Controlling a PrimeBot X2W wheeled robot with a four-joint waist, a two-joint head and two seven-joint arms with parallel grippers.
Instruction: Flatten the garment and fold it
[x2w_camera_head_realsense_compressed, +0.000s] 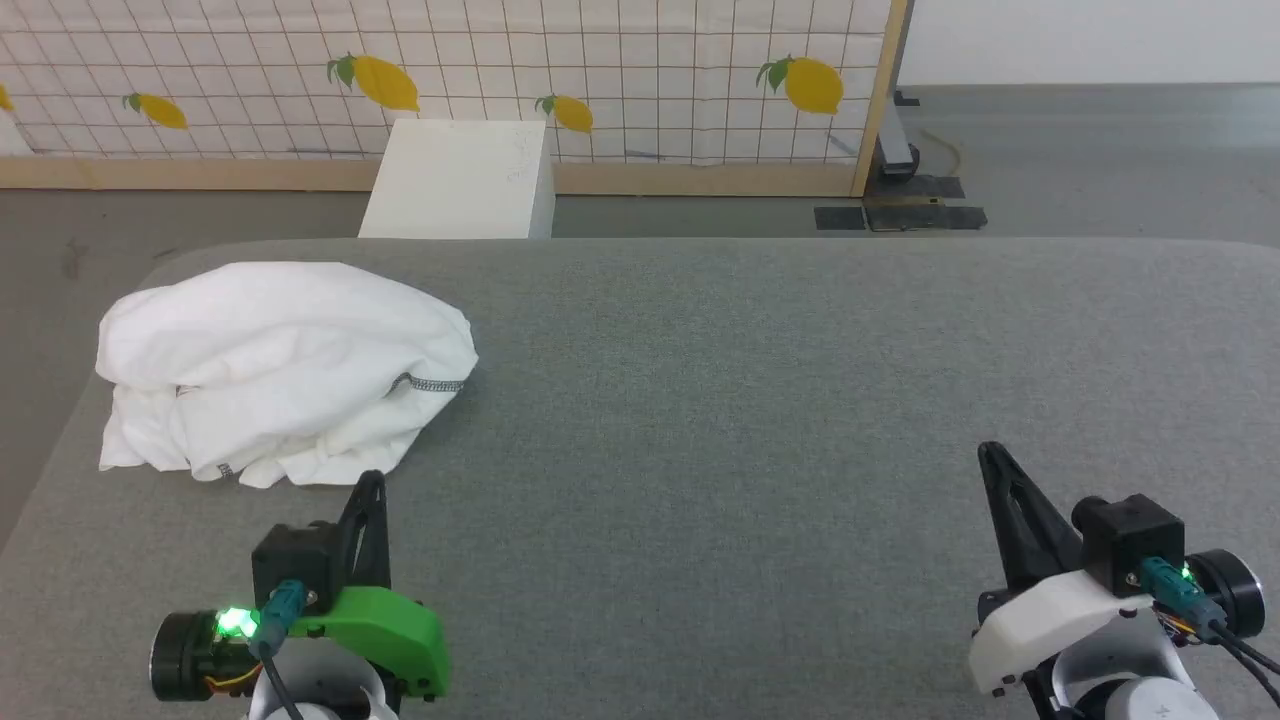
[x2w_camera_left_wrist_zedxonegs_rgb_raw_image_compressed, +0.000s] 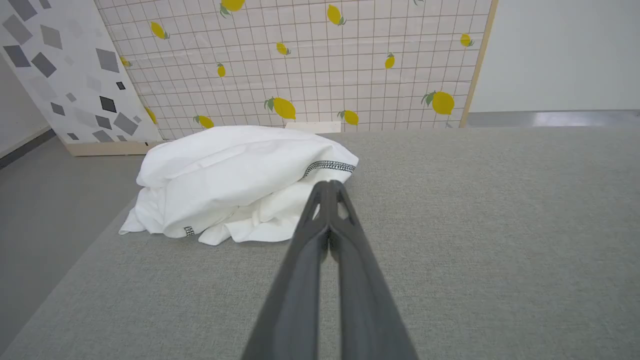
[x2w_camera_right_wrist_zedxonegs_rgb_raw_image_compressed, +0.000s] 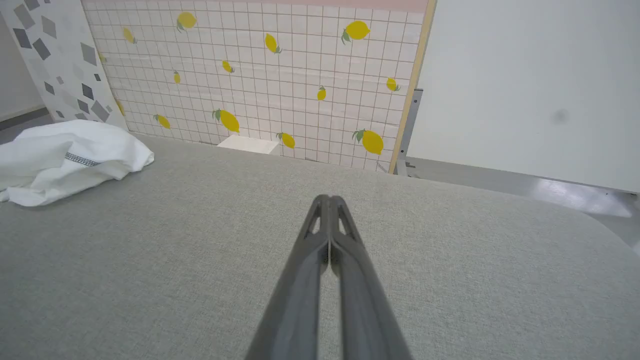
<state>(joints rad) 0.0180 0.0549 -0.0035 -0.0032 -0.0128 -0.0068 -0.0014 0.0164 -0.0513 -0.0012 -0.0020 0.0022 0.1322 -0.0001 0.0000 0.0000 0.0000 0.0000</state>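
We judge the white shirt (x2w_camera_head_realsense_compressed: 285, 370), bunched by the bench's (x2w_camera_head_realsense_compressed: 750, 400) far left corner, light and limp, best pinched at its dark-stitched hem (x2w_camera_head_realsense_compressed: 430, 384); left gripper (x2w_camera_head_realsense_compressed: 371, 482) and right gripper (x2w_camera_head_realsense_compressed: 990, 452) jaws together, empty.

The head view looks down from above the near edge of the grey fabric worktop (x2w_camera_head_realsense_compressed: 750, 400). Both wrist views sit low, facing the lemon-printed grid backdrop (x2w_camera_left_wrist_zedxonegs_rgb_raw_image_compressed: 325, 65); all share the crumpled white garment (x2w_camera_head_realsense_compressed: 280, 350).
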